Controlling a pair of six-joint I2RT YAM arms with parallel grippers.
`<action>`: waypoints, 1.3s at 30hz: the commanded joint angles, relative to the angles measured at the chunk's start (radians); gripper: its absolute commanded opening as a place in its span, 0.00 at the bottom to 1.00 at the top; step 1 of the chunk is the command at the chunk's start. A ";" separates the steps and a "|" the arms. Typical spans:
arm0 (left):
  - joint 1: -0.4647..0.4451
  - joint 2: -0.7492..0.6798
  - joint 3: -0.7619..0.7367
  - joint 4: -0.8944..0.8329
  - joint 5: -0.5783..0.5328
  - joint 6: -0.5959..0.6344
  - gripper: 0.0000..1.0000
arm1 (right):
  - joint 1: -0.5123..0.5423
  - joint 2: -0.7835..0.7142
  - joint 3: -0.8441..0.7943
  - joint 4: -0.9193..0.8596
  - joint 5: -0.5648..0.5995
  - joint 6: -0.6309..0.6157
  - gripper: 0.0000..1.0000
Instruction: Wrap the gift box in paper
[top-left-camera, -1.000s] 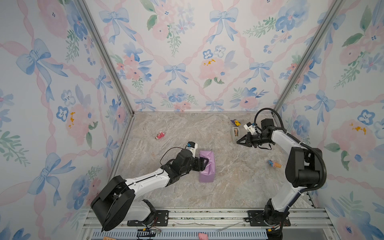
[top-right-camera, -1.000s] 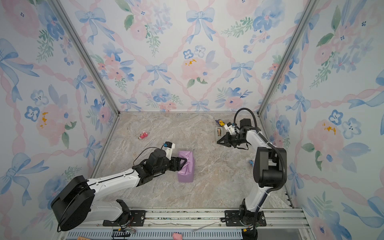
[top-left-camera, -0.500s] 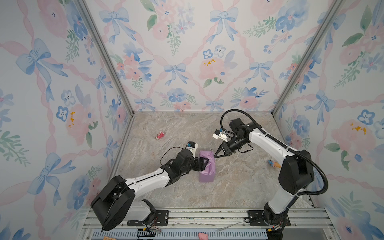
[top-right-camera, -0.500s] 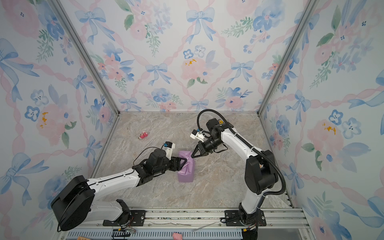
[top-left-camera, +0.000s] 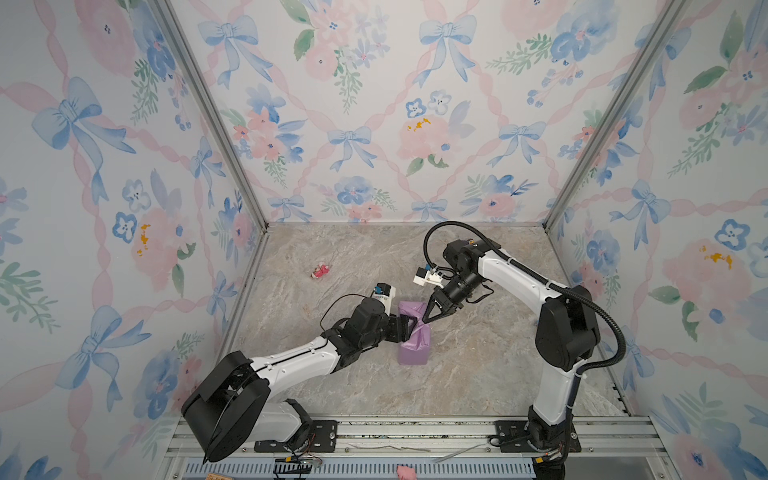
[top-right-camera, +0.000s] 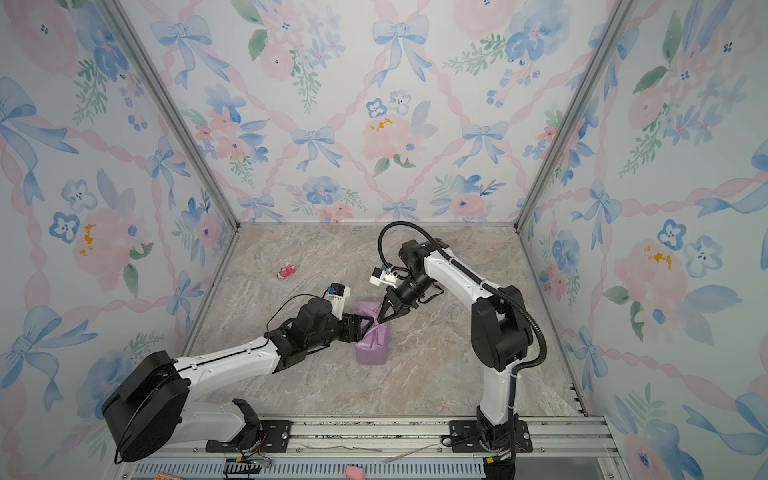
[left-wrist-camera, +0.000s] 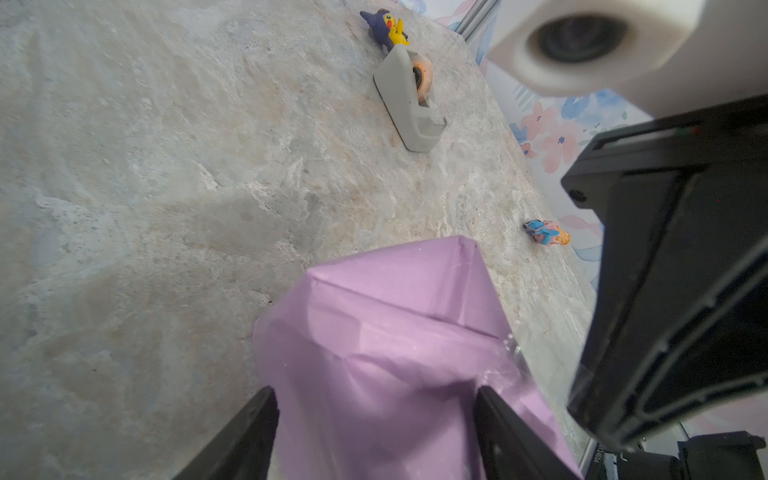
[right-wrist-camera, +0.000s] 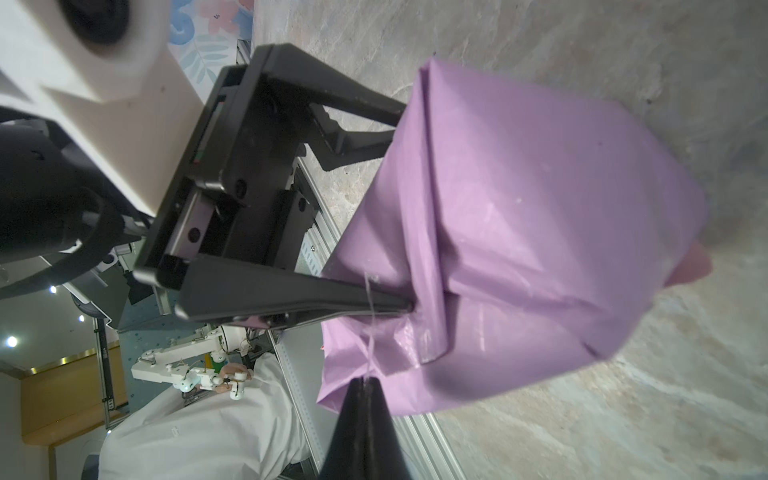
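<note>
The gift box is hidden inside the lilac paper (top-left-camera: 413, 343) (top-right-camera: 372, 343), which is folded around it into a package mid-table. My left gripper (top-left-camera: 411, 326) (left-wrist-camera: 374, 392) reaches in from the left with its jaws spread wide and clasps the package, one finger on each side (right-wrist-camera: 390, 305). My right gripper (top-left-camera: 426, 321) (right-wrist-camera: 365, 380) is shut at the package's top edge, and a thin strip of clear tape (right-wrist-camera: 368, 332) runs from its tip onto the paper (right-wrist-camera: 540, 208). A pale pink corner of the paper (right-wrist-camera: 690, 266) peeks out on the far side.
A grey tape dispenser (left-wrist-camera: 409, 95) stands at the back right beside a small yellow-and-blue figure (left-wrist-camera: 386, 27). A small blue-and-pink figure (left-wrist-camera: 546, 232) lies near the right wall and a red-pink one (top-left-camera: 321, 271) at the back left. The metal rail (top-left-camera: 374, 432) edges the front.
My right arm has swung from the back right, near the dispenser, over to the package, gripper shut throughout. The left arm and the package have not moved.
</note>
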 joint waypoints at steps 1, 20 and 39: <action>0.010 0.045 -0.036 -0.188 -0.089 0.041 0.76 | 0.006 0.030 0.032 -0.050 0.017 -0.022 0.00; 0.010 -0.001 -0.004 -0.201 -0.118 0.067 0.76 | 0.007 0.126 0.021 -0.069 0.086 0.032 0.00; 0.010 -0.196 -0.038 0.088 0.106 0.157 0.30 | 0.006 0.116 0.010 -0.069 0.121 0.049 0.00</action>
